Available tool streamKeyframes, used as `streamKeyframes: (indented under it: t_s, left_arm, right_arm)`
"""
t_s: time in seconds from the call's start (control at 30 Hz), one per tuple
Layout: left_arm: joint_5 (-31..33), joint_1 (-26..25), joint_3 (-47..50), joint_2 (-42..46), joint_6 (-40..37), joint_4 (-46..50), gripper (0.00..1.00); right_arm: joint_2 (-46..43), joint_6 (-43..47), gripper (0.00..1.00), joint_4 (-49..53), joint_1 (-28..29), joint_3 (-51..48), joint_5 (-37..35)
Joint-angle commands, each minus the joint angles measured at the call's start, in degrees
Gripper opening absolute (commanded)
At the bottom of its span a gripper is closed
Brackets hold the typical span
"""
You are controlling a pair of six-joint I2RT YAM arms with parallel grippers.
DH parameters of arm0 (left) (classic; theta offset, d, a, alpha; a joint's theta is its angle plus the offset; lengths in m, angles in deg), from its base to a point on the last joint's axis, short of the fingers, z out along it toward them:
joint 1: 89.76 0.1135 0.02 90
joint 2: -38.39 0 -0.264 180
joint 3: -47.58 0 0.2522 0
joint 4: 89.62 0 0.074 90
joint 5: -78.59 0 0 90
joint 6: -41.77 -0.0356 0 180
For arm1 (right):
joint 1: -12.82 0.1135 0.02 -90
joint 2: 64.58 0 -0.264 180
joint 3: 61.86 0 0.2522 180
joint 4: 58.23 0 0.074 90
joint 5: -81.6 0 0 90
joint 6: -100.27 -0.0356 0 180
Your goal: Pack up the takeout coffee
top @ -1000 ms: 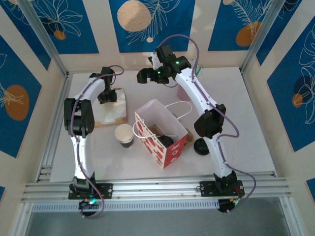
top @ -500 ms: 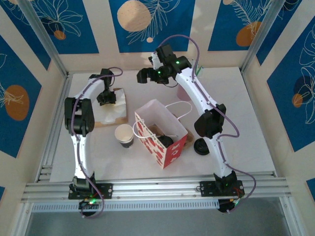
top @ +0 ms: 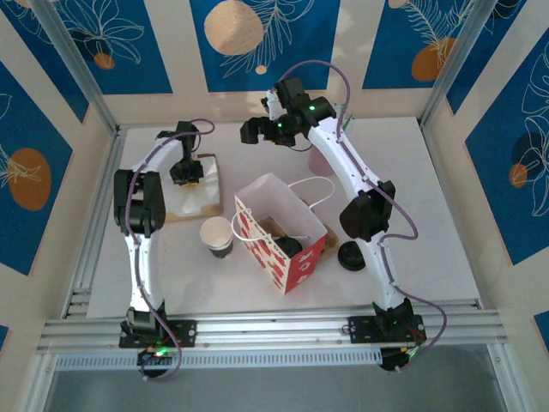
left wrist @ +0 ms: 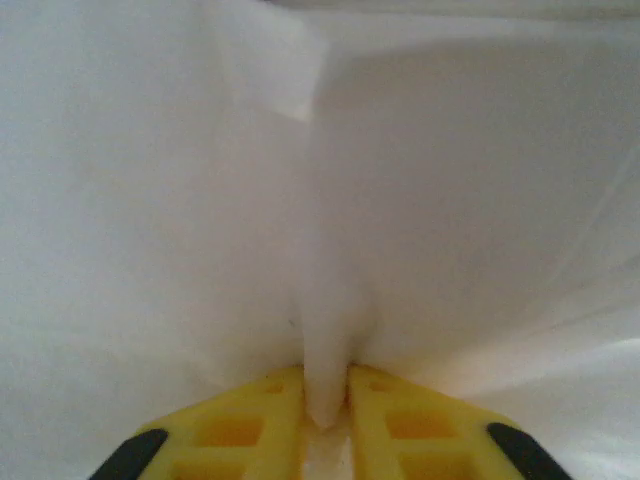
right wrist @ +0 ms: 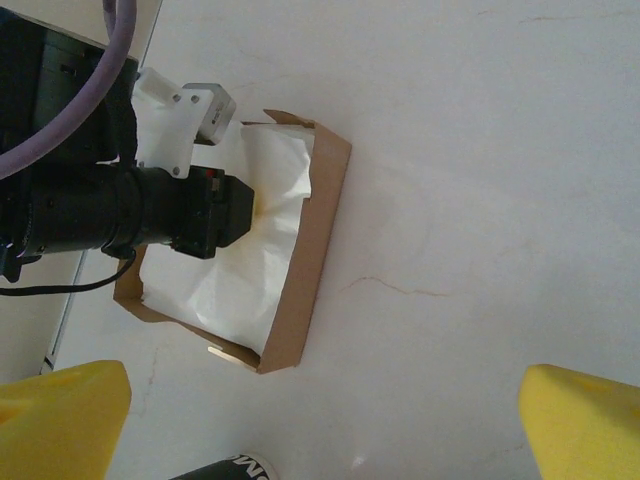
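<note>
The left gripper (left wrist: 325,385) is pinching a napkin (left wrist: 330,320) fold between nearly closed jaws, as its wrist view is showing close up, inside the brown tray (right wrist: 318,250) near the table (top: 412,197) edge. The right gripper (top: 250,131) is hanging wide open, holding nothing, over bare far tabletop. The takeout coffee (top: 216,236) is standing just left of the bag (top: 283,253).

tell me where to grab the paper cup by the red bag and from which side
Probably best to take the paper cup by its upper wall just under the rolled rim, coming from above and the left. It stands upright with its mouth open, and the red bag stands close on its right, leaving little room there.
</note>
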Motion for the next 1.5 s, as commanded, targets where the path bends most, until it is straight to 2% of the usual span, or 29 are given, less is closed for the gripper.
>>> streamKeyframes:
  t_s: [0.0,0.5,0.67,1.47]
  left_arm:
    - [-0.61,0.77,0.67,-0.65,0.29,0.92,0.14]
    - [-1.36,0.84,2.40,4.62,0.65,-0.09,0.08]
    - [-1.32,0.77,3.57,5.91,0.76,-0.75,0.01]
    - [-3.56,0.85,7.02,15.97,0.67,-2.35,0.00]
  right_arm:
    - [-0.32,-0.35,0.99,1.29,-0.13,-0.09,1.44]
    - [-1.14,-0.26,0.99,1.93,0.03,-0.44,2.13]
    - [-1.50,-0.22,0.99,2.13,0.12,-0.93,1.97]
    - [-3.55,0.55,0.99,2.46,0.84,-2.34,1.17]
